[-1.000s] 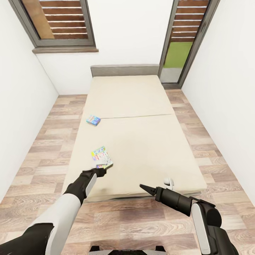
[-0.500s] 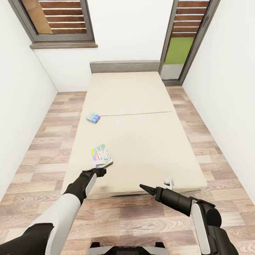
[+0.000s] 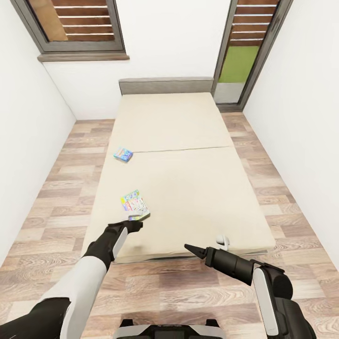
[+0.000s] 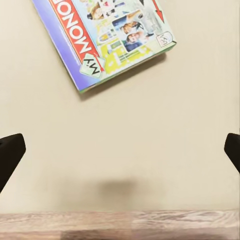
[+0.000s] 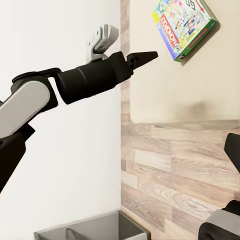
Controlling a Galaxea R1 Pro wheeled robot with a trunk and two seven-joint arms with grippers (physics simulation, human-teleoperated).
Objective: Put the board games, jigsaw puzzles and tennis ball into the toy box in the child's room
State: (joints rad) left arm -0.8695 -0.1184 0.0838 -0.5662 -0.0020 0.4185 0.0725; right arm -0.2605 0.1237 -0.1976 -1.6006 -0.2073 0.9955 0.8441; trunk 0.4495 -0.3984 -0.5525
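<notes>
On the bed: two board games, unfetched; my left gripper spread wide, empty; right gripper also spread wide.

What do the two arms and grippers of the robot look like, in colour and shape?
Both arms have white upper segments and black forearms. The left gripper and right gripper are black and taper to slim pointed fingers. No cables or markings are visible.
</notes>
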